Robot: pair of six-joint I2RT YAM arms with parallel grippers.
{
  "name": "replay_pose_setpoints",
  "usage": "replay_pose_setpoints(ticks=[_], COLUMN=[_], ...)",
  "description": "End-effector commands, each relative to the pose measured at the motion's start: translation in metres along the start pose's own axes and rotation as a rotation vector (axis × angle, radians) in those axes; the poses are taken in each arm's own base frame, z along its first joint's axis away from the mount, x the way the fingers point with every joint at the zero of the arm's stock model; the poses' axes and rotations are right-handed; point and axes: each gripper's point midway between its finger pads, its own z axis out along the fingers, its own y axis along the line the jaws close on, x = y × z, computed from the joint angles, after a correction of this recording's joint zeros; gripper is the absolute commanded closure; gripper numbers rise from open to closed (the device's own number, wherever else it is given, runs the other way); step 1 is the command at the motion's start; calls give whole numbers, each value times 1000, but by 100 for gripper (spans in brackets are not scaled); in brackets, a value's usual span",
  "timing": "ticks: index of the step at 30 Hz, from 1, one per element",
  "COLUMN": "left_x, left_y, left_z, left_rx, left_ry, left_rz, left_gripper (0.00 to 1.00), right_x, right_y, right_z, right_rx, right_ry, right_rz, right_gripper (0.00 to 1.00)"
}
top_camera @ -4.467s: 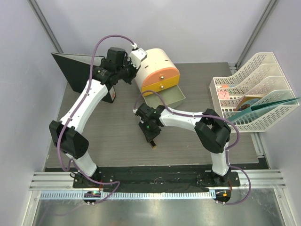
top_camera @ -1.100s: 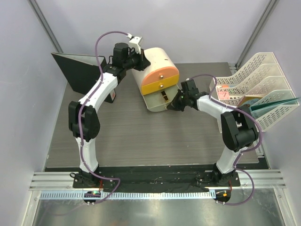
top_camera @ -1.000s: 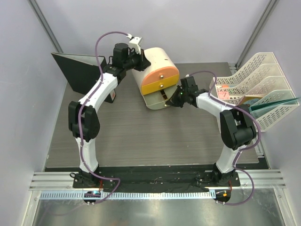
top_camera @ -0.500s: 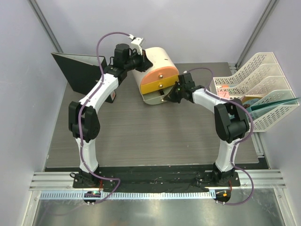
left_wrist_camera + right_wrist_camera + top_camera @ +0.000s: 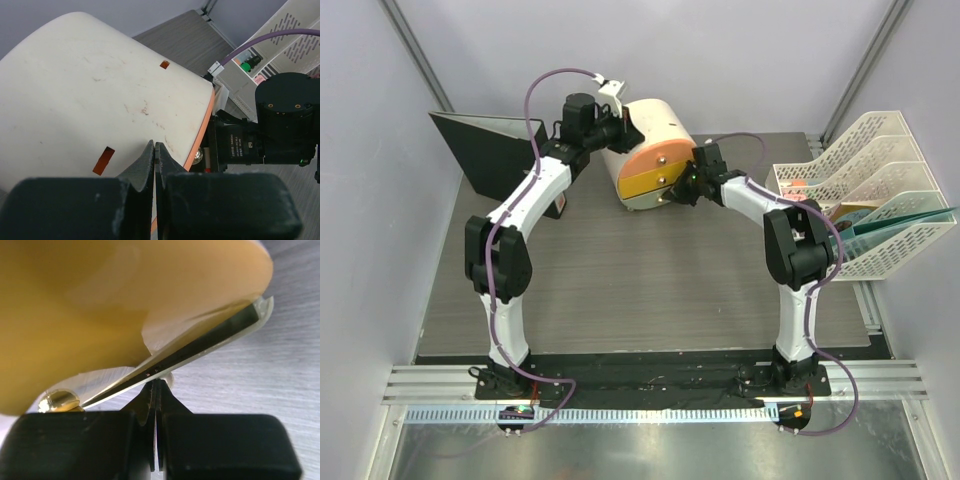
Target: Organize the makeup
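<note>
No makeup shows in any view. The cream-and-orange cylindrical box [image 5: 655, 130] lies on its side at the back of the table. My left gripper [image 5: 620, 122] is shut and empty, its tips [image 5: 154, 145] resting on the box's cream shell [image 5: 75, 90]. My right gripper [image 5: 680, 187] is shut, its tips [image 5: 157, 382] pressed against the edge of the pale bottom drawer front [image 5: 200, 347], beside a small pale knob [image 5: 169, 381]. The drawer sits almost flush with the orange face [image 5: 100, 300], leaving a thin dark gap. A gold knob [image 5: 59, 401] shows to the left.
A black folder [image 5: 475, 150] stands open at the back left, with a small dark item [image 5: 558, 205] at its foot. A white file rack [image 5: 860, 200] holding a teal folder [image 5: 900, 222] stands at the right edge.
The bottom drawer stood pulled out; my right gripper has moved back against it and the drawer has slid nearly shut. The left gripper has stayed on the box.
</note>
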Motion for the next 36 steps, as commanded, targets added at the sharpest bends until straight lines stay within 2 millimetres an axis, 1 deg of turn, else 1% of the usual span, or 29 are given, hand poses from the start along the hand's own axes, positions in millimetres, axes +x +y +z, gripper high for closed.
replay_pose_setpoints(ticks=[1, 3, 6, 8, 10, 11, 13, 14, 15, 16, 17, 18, 19, 20, 21, 22, 23, 24, 25, 26, 28, 29, 30, 31, 32, 33, 34, 35, 36], left_x=[5, 5, 4, 5, 1, -4, -10, -20, -21, -26, -35, -37, -40, -47, -43, -41, -43, -36, -29, -24, -8, 3, 8, 23, 30, 39, 52, 70, 84], left_y=[-13, -14, -13, -12, -12, -14, -13, -16, -16, -18, -21, -23, -22, -23, -21, -9, -8, -1, 8, 11, 13, 17, 16, 18, 26, 24, 21, 14, 14], left_z=[-10, -10, -10, -11, -14, -18, -23, -28, -32, -37, -45, -51, -56, -66, -71, -77, -85, -92, -97, -101, -111, -116, -120, -121, -126, -129, -130, -134, -134], left_rx=[22, 23, 18, 14, 6, 2, -14, -18, -29, -32, -35, -43, -63, -80, -103, -176, -210, -255, -310, -331, -353, -381, -389, -404, -462, -469, -446, -417, -421], left_ry=[35, 37, 39, 45, 42, 36, 32, 17, 25, 21, 6, 11, 10, -1, 19, 30, 31, 61, 83, 102, 158, 196, 209, 242, 248, 263, 308, 380, 424], left_rz=[10, 10, 10, 19, 29, 47, 66, 96, 103, 116, 153, 163, 179, 203, 201, 196, 195, 187, 181, 180, 166, 145, 114, 80, 37, -35, -54, -89, -129], left_gripper=[100, 100, 100, 100, 100, 100, 100, 100, 99, 99, 97, 94, 90, 85, 72, 64, 54, 38, 32, 27, 7, 0, 0, 0, 0, 0, 0, 0, 0], right_x=[-22, -18, -15, -12, -15, -14, -17, -17, -19, -19, -19, -21, -21, -22, -24, -24, -24, -26, -25, -25, -23, -24, -24, -21, -26, -20, -18, -22, -15], right_y=[43, 48, 49, 48, 50, 47, 52, 50, 54, 51, 52, 52, 54, 55, 56, 57, 58, 57, 57, 55, 45, 47, 44, 32, 30, 18, 12, 10, -5], right_z=[-1, -1, -1, -4, -11, -12, -22, -25, -33, -37, -41, -45, -55, -61, -67, -78, -85, -91, -103, -109, -123, -137, -145, -149, -166, -170, -176, -192, -194], right_rx=[-103, -106, -99, -95, -95, -89, -96, -92, -99, -89, -87, -85, -86, -85, -82, -81, -79, -69, -63, -52, -11, -10, 3, 49, 65, 101, 122, 137, 174], right_ry=[-70, -61, -49, -49, -67, -68, -88, -91, -109, -114, -121, -131, -140, -146, -159, -167, -173, -183, -190, -195, -199, -218, -227, -224, -265, -254, -259, -299, -281], right_rz=[-34, -62, -80, -83, -92, -93, -107, -109, -114, -122, -131, -138, -158, -168, -176, -203, -215, -228, -243, -273, -299, -335, -348, -359, -382, -390, -395, -400, -408], right_gripper=[99, 99, 99, 99, 99, 99, 99, 99, 99, 99, 99, 99, 99, 99, 99, 99, 99, 99, 98, 97, 94, 92, 88, 85, 83, 77, 72, 68, 58])
